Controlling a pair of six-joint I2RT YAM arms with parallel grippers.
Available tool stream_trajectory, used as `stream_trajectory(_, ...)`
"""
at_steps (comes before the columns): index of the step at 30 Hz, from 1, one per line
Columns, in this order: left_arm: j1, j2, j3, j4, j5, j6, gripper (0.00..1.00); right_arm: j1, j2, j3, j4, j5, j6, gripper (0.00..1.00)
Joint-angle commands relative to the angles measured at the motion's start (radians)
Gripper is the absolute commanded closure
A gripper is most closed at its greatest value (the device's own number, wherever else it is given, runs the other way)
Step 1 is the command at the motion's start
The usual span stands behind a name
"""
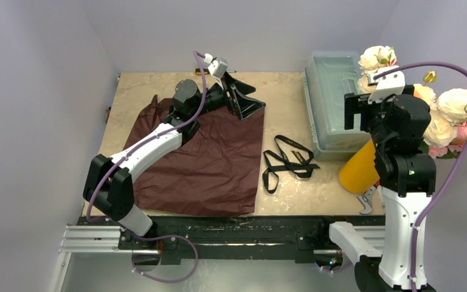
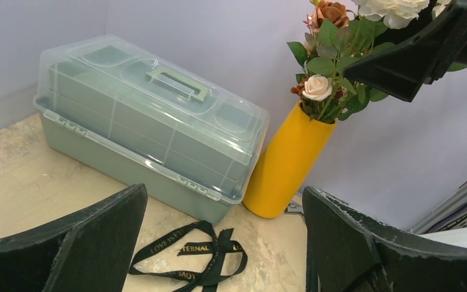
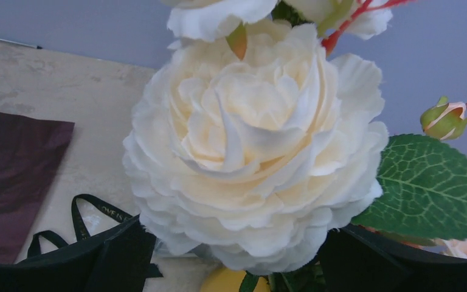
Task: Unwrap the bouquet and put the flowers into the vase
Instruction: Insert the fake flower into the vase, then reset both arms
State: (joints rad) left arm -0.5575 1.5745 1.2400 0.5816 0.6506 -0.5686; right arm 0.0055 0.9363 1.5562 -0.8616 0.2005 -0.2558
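Inspection of the table (image 1: 280, 85), seen from the near side.

Task items: the vase (image 1: 360, 167) stands on its base at the right side, toward the near edge. The flowers (image 1: 456, 103) are in it, stems down in the mouth, with the heads spreading up and out past the right edge of the table. The maroon paper (image 1: 213, 164) lies unfolded and flat on the left half. The black ribbon (image 1: 289, 161) lies loose in the middle, between the paper and the vase.

Tools: the left gripper (image 1: 252, 100) hangs over the far edge of the paper, jaws wide apart, nothing between them. The right gripper (image 3: 231, 243) is up among the blooms above the vase; its jaws stand wide on either side of a large cream rose (image 3: 249, 158) and clamp nothing that I can see.

Surroundings and obstructions: a clear plastic box (image 1: 331, 91) with a handle sits at the far right, its near corner just beside the vase; whether they touch I cannot tell. The right arm covers the vase mouth from above. The cream rose fills most of the right wrist view. A small grey object (image 1: 365, 204) lies at the foot of the vase; not identifiable
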Motion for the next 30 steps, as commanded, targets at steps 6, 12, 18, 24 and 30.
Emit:
stream_trajectory(6,0.005,0.008,0.037,0.067,0.018,-0.027,0.0,-0.002,-0.03,0.071,0.044,-0.144,-0.072,0.02)
stream_trajectory(12,0.005,0.006,0.033,0.07,0.019,-0.028,0.0,-0.003,-0.001,0.14,0.044,-0.182,-0.068,0.02)
stream_trajectory(18,0.006,-0.002,0.023,0.075,0.013,-0.028,0.0,-0.003,0.034,0.247,0.055,-0.217,-0.059,0.02)
stream_trajectory(24,0.003,-0.007,0.014,0.08,0.0,-0.032,0.0,-0.002,0.101,0.381,0.066,-0.255,-0.044,0.02)
stream_trajectory(30,-0.004,-0.021,-0.004,0.083,-0.015,-0.03,0.0,-0.002,0.222,0.56,0.047,-0.336,-0.027,0.02)
